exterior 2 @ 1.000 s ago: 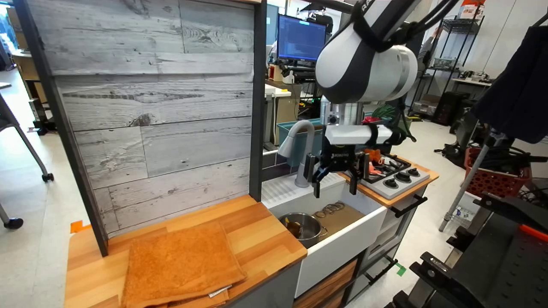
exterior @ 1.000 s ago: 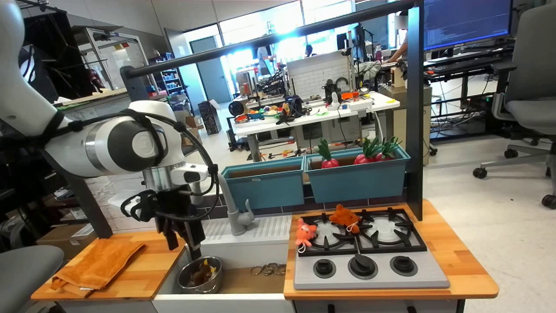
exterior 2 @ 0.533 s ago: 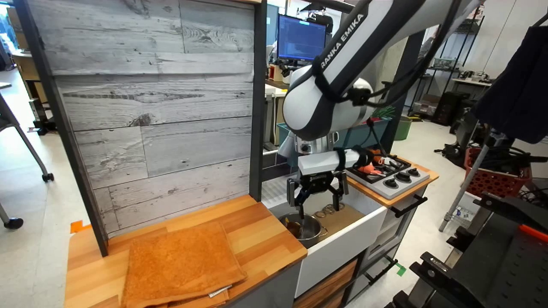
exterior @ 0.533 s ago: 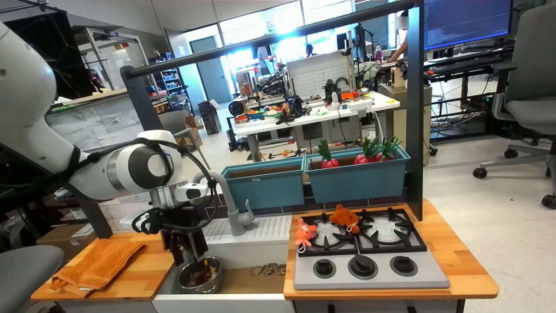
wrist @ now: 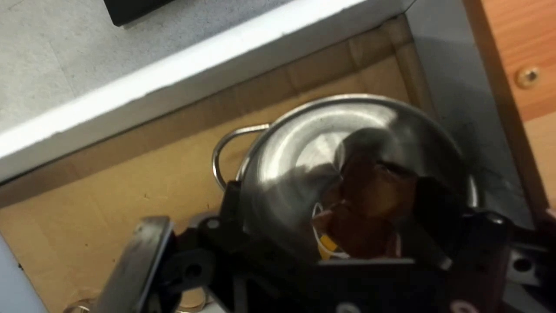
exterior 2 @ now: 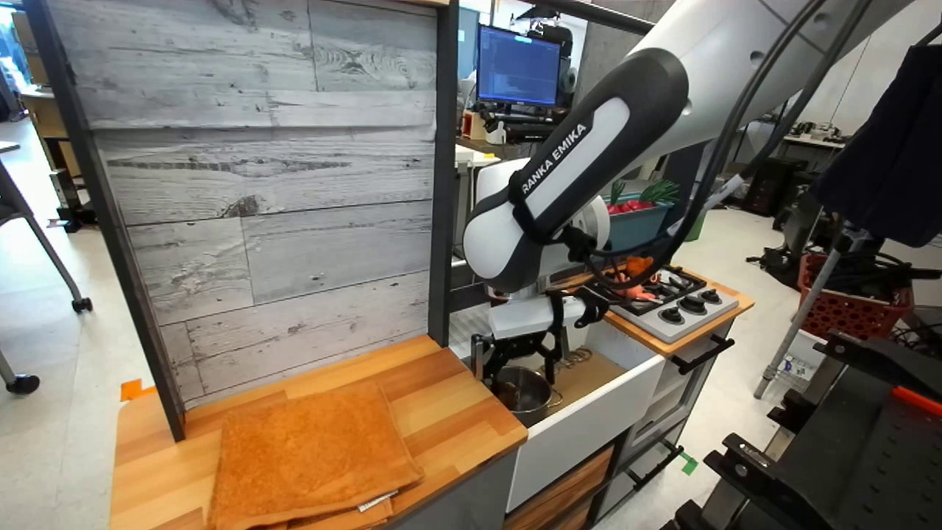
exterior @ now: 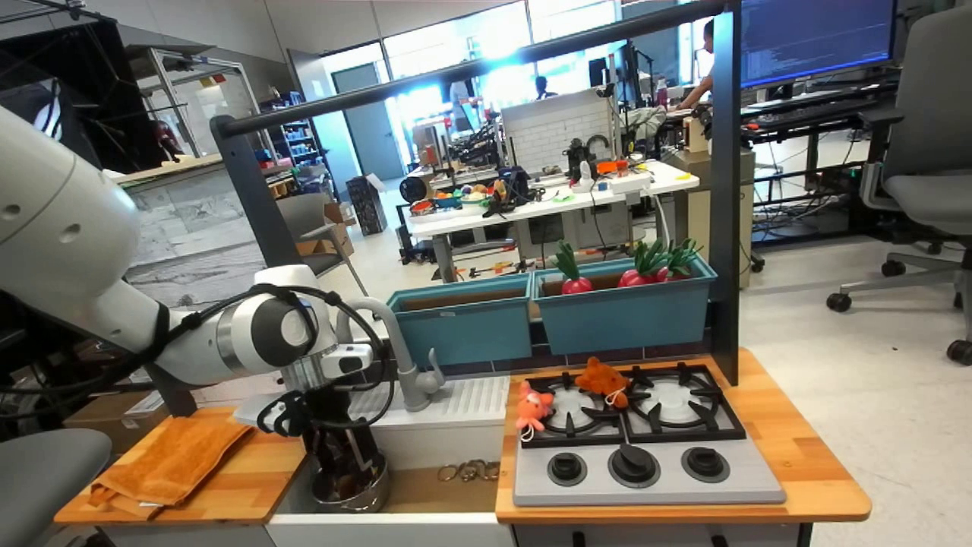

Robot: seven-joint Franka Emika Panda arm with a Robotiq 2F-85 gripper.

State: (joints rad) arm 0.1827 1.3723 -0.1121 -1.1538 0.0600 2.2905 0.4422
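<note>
My gripper (wrist: 332,189) is open and points down at the steel pot (wrist: 282,169), its fingers spread to either side of the pot's contents. In both exterior views the gripper (exterior: 345,456) (exterior 2: 519,361) is low at the pot (exterior: 368,500) (exterior 2: 536,412), with its fingertips at or inside the rim. A dark brown plush-like thing (wrist: 369,200) with a white loop and a yellow bit (wrist: 328,243) lies in the pot between the fingers. The right finger is close to it; I cannot tell whether they touch. The pot stands in the white sink (exterior: 395,520) beside its side wall.
Metal rings (exterior: 472,471) lie on the sink's brown bottom. A grey faucet (exterior: 410,384) rises behind the sink. An orange towel (exterior: 175,463) lies on the wooden counter. The stove (exterior: 653,490) bears a pink toy (exterior: 534,406) and an orange toy (exterior: 604,380). Teal planters (exterior: 459,330) hang behind.
The arm has moved down and forward. The open gripper has gone from above the sink to down at the pot. The pot, towel and stove toys have not moved.
</note>
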